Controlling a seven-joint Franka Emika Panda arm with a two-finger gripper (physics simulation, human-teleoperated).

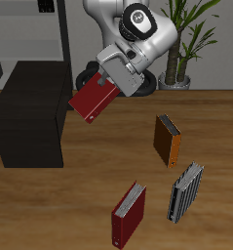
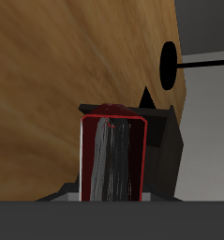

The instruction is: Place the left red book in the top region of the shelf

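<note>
Pinching the slim dark red hardcover book (image 1: 91,100) between the fingers of the two-finger gripper (image 1: 106,86), carried tilted in the air beside the low black boxy shelf (image 1: 28,112), apparently high enough to clear its top.

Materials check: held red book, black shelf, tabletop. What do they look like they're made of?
Left red book: matte dark red hard cover with a pale paper-like page block on its edge; likely board and paper. Shelf: very dark brown-black with faint wood-like grain; painted wood or laminate, can't tell which. Table: brown with visible streaked grain, low sheen; looks like wood or wood veneer.
</note>
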